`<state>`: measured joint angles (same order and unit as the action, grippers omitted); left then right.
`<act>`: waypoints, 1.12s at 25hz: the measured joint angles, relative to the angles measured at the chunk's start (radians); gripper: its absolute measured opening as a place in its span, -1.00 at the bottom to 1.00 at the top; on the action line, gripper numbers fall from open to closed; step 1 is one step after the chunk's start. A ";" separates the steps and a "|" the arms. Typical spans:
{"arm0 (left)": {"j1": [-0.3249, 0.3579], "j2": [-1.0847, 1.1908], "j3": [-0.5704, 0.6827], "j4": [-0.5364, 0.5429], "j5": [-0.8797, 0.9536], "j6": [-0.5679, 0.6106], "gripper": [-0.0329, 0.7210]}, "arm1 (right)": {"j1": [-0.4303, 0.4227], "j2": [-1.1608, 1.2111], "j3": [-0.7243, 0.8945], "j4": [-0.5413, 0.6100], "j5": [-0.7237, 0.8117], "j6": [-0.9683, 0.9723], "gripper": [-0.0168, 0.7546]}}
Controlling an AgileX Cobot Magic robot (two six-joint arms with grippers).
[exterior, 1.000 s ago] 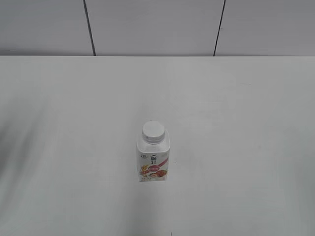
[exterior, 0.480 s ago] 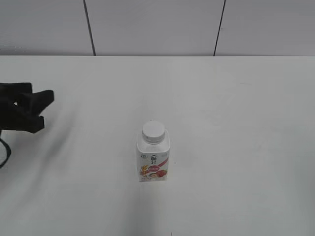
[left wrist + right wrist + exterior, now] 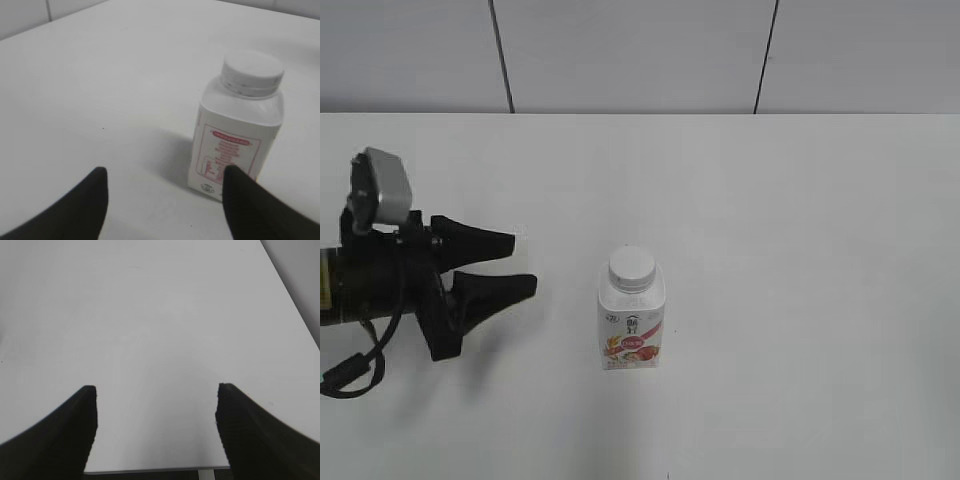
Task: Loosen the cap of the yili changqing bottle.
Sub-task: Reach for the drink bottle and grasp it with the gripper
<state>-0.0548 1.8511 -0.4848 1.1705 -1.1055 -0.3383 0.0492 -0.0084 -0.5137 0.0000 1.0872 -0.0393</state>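
The yili changqing bottle [image 3: 632,325] stands upright near the table's middle, white with a pink-red label, its white cap [image 3: 632,267] screwed on top. In the left wrist view the bottle [image 3: 235,135] and cap [image 3: 252,72] sit ahead and to the right. My left gripper [image 3: 518,262] is open, a short way left of the bottle, fingers pointing at it, nothing between them; in its own view the left gripper [image 3: 162,172] shows bare table between the fingers. My right gripper [image 3: 156,389] is open over bare table and does not appear in the exterior view.
The white table [image 3: 800,200] runs back to a grey panelled wall [image 3: 640,50]. In the right wrist view the table's edge [image 3: 150,469] lies just below the fingers.
The left arm has come in from the left edge and moved right toward the bottle. The bottle has not moved.
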 joint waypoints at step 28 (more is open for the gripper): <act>-0.213 0.149 -0.174 0.094 -0.006 -0.002 0.51 | 0.000 0.000 0.000 0.000 0.000 0.000 0.56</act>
<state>-0.2677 2.0001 -0.6593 1.2648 -1.1113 -0.3404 0.0492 -0.0084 -0.5137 0.0000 1.0872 -0.0393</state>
